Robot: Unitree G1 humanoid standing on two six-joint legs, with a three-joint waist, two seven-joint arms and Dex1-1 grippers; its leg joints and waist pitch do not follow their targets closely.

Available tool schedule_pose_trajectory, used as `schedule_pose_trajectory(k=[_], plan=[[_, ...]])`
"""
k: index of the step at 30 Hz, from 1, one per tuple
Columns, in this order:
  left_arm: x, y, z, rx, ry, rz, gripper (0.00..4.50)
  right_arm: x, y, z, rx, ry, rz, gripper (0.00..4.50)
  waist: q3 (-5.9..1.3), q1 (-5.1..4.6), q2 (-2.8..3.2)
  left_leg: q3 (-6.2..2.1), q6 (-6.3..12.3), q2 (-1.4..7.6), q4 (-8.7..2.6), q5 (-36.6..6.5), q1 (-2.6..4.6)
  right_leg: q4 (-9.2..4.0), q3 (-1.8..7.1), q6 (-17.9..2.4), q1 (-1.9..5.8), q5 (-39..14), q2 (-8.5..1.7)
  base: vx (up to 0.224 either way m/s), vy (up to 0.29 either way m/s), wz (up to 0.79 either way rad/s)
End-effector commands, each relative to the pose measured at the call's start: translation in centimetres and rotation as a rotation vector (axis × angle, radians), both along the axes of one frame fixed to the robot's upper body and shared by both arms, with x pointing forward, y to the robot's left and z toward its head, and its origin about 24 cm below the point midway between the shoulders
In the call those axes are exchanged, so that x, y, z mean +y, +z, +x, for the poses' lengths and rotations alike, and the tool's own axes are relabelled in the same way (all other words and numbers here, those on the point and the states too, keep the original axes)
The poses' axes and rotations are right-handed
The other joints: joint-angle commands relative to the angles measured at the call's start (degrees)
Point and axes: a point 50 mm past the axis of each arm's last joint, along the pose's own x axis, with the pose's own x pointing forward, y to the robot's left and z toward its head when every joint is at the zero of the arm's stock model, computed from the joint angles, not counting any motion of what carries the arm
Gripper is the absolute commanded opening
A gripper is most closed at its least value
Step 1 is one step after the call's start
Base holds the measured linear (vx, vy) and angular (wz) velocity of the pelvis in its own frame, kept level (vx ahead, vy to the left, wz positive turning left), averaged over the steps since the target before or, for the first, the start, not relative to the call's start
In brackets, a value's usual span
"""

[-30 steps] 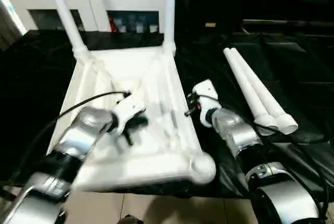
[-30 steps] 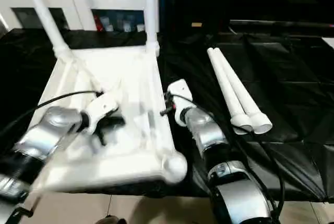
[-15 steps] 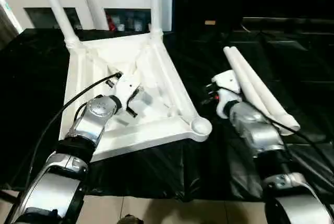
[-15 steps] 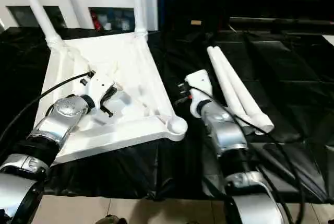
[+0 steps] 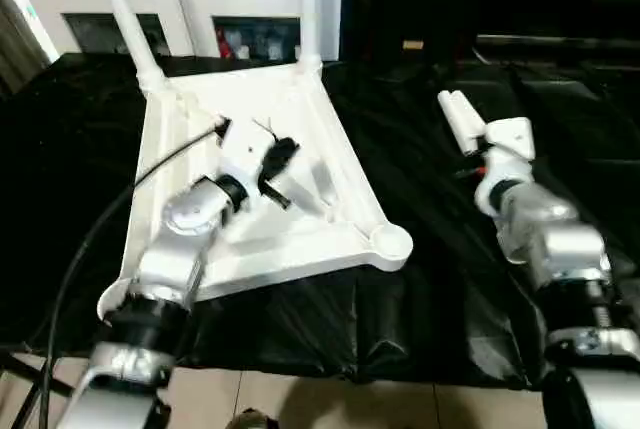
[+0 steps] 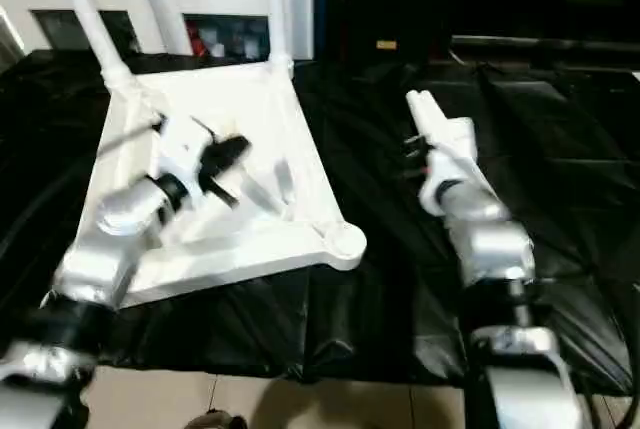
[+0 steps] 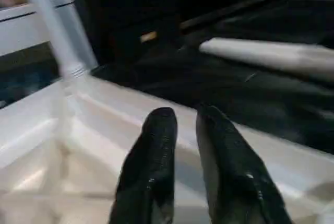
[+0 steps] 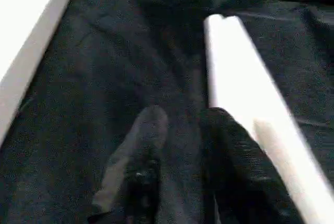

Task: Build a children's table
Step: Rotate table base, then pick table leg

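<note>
- Over the upturned tabletop (image 5: 330, 164), the left gripper (image 7: 186, 117) hovered, fingers slightly parted, holding nothing.
- Beside the loose legs (image 8: 245, 67), the right gripper (image 8: 182, 117) stood slightly open, empty.

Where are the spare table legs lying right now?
The two loose legs lie side by side on the black cloth, right of the upturned tabletop, beside the right gripper.

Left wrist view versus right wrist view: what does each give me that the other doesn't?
Left wrist: the left gripper, slightly open, above the tabletop and its ribbed underside, with a fitted leg standing in a corner socket. Right wrist: the right gripper, open and empty, above the black cloth beside the loose legs. Shared: the tabletop's edge, the cloth, the loose legs.
</note>
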Motion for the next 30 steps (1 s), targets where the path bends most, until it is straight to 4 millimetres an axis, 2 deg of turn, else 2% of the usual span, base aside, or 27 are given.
schedule_pose_trajectory(k=[1,2,4,5,7,10,11,13,17,19,23,27,30], plan=[[-0.4,0.3,-0.6,0.007,-0.035,-0.003,0.97,-0.6,0.9,0.2,0.000,-0.028,-0.024,1.48,-4.36,-0.18,-0.03,0.15,-1.53,0.29,-3.80,-12.91,1.42,-3.88,1.19,-10.74,3.05,-9.83,-1.62,0.000,0.000,0.00],[-0.7,0.3,-0.9,0.020,-0.065,0.000,1.22,-0.9,1.0,0.2,0.011,-0.027,-0.046,1.72,-4.37,-0.36,-0.11,0.21,-1.32,0.18,-3.68,-12.32,1.35,-3.96,1.17,-10.64,3.05,-9.18,-1.51,0.000,0.000,0.00],[-1.0,0.3,-1.1,0.029,-0.089,-0.005,1.27,-1.0,1.0,0.2,0.014,-0.026,-0.049,1.78,-4.45,-0.39,-0.09,0.26,-1.15,0.09,-3.58,-11.68,1.29,-3.87,1.19,-10.72,3.10,-8.49,-1.49,0.000,0.000,0.00],[-1.5,0.5,-1.5,0.045,-0.141,-0.013,1.46,-1.0,1.0,0.2,0.022,-0.018,-0.045,1.95,-4.51,-0.55,-0.01,0.32,-0.89,0.03,-3.51,-11.54,1.28,-3.90,1.18,-10.87,3.08,-8.52,-1.53,0.000,0.000,0.00],[-2.0,0.7,-2.2,0.070,-0.216,-0.008,1.46,-1.2,1.0,0.2,0.035,-0.021,-0.036,1.95,-4.49,-0.80,0.14,0.26,-0.71,0.09,-3.53,-11.25,1.22,-3.81,1.10,-11.42,3.13,-8.05,-1.46,0.000,0.000,0.00],[-2.3,0.6,-3.4,0.117,-0.363,0.043,1.67,-1.3,0.8,0.3,0.070,-0.012,-0.026,2.21,-4.57,-0.97,-0.11,0.32,-0.21,0.00,-3.44,-10.76,1.18,-3.69,1.08,-12.02,3.22,-7.46,-1.44,0.000,0.000,0.00],[-2.3,0.7,-3.8,0.135,-0.406,0.061,1.83,-1.4,0.7,0.3,0.086,-0.008,-0.035,2.34,-4.46,-1.02,0.23,0.42,-0.04,0.06,-3.42,-10.96,1.31,-3.70,1.12,-12.21,2.90,-8.38,-1.35,0.000,0.000,0.00],[-2.2,0.8,-3.9,0.137,-0.417,0.071,1.83,-1.5,0.6,0.4,0.099,-0.007,-0.042,2.34,-4.43,-1.09,0.14,0.47,-0.31,0.09,-3.41,-11.27,1.43,-3.71,1.12,-12.40,2.95,-8.77,-1.30,0.000,0.000,0.00],[-2.2,1.2,-4.0,0.143,-0.436,0.078,2.24,-1.7,0.3,0.4,0.135,-0.002,-0.058,2.78,-4.33,-1.01,0.14,0.52,-0.78,0.09,-3.45,-12.11,1.52,-3.87,1.15,-12.16,2.94,-9.90,-1.35,0.000,0.000,0.00],[-2.2,1.2,-4.3,0.154,-0.453,0.088,2.27,-1.7,0.1,0.6,0.152,0.003,-0.080,2.94,-4.43,-0.99,0.07,0.49,-0.81,0.08,-3.39,-11.40,1.42,-3.70,1.13,-12.18,3.05,-9.31,-1.39,0.000,0.000,0.00],[-2.1,1.3,-4.4,0.150,-0.458,0.129,2.67,-1.7,-0.5,0.8,0.214,0.004,-0.119,3.38,-4.43,-1.06,0.13,0.50,-0.61,-0.02,-3.29,-10.63,1.27,-3.54,1.07,-12.62,3.14,-8.15,-1.32,0.000,0.000,0.00],[-2.1,1.3,-4.3,0.160,-0.456,0.140,2.90,-1.9,-0.7,0.9,0.245,-0.010,-0.128,3.46,-4.53,-0.93,0.24,0.53,-0.56,-0.04,-3.15,-9.83,1.30,-3.40,1.07,-12.80,3.22,-7.02,-1.30,0.000,0.000,0.00],[-1.9,1.4,-4.6,0.181,-0.482,0.144,2.90,-2.2,-1.4,0.8,0.339,-0.018,-0.100,3.46,-4.58,-0.94,0.29,0.54,-0.62,-0.08,-3.09,-9.97,1.38,-3.25,1.00,-13.50,3.17,-6.55,-1.19,0.000,0.000,0.00]])
